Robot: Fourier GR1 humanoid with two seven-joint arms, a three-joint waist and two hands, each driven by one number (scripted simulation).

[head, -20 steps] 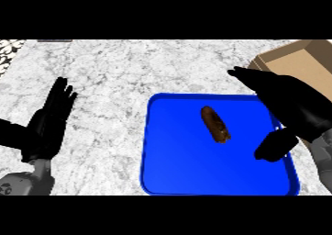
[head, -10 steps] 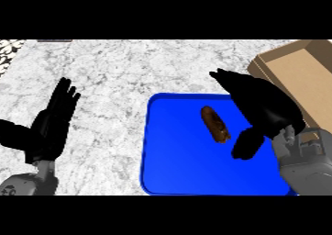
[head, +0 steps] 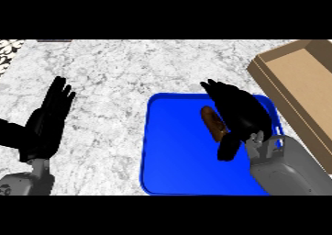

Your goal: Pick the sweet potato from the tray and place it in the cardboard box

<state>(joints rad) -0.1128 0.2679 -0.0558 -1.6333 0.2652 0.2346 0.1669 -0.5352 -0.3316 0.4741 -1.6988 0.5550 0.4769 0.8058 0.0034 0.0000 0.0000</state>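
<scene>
Right robot hand (head: 242, 114) over the blue tray (head: 175, 156), above its right half, fingers straight and spread, pointing toward the tray's far edge; thumb hangs down toward the tray's middle. Open, holding nothing.

Hidden / unclear:
- The right robot hand covers the right flank of the sweet potato (head: 212, 120); only the left side and both ends show along the hand's left edge.
- Cannot tell whether palm or fingers touch the sweet potato or sit just above it; from this steep angle the two overlap with no visible gap.
- The grey right forearm (head: 290, 167) hides the tray's near right corner and is cut by the lower band.
- Cardboard box (head: 301, 92) is cut by the right edge; only its left wall, far end and part of the inside floor are visible.
- Left forearm is cut at the lower left.

Sweet potato: lies on the tray floor, in the far half, slightly right of the tray's centre, long axis running from far to near. It is immediately left of, and partly beneath, the right robot hand.

Box: at the tabletop's (head: 114, 69) far right corner, just beyond the tray's right edge, apart from the hand.

Left robot hand (head: 47, 121): open, fingers straight and up, near the tabletop's left edge, well apart from the tray.
</scene>
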